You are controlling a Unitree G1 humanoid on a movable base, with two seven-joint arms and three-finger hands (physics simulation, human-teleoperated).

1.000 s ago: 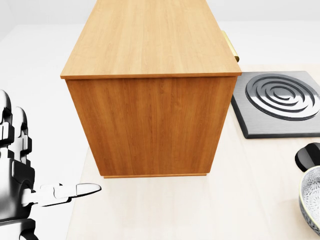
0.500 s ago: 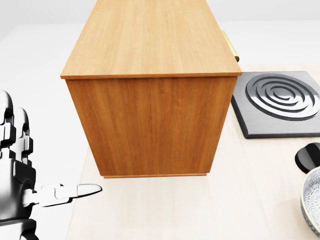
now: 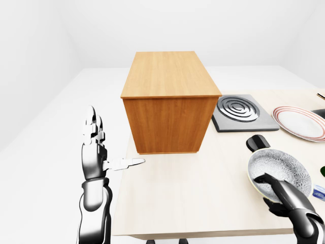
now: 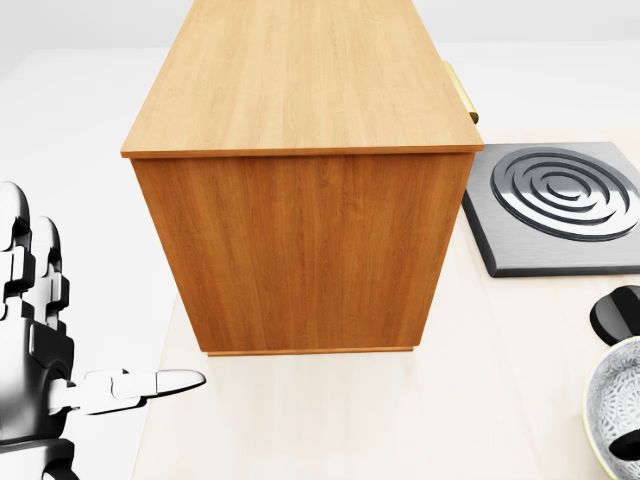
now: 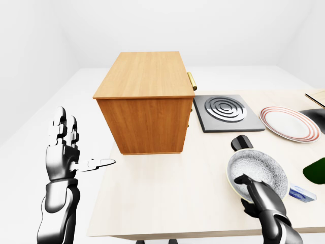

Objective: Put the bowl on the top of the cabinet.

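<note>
the right hand (image 5: 254,190) gripped the bowl (image 5: 256,170) by its lower rim only; lifted toward the cabinet (image 5: 144,76), it might tip. left hand (image 3: 94,147) idle, splayed.

Right hand (image 5: 252,189) gripping bowl (image 5: 258,173) rim on counter (image 5: 167,193). Left hand (image 5: 63,152) open, raised. Cabinet (image 5: 144,104) beside hob (image 5: 224,112).

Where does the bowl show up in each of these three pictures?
Left-eye view: bowl at lower right, the right hand gripping its near rim.
Head view: only its edge shows, cut off at the bottom right corner.
Right-eye view: lower right of centre.
Shared landmark: the wooden cabinet, to the bowl's upper left in every view.
</note>
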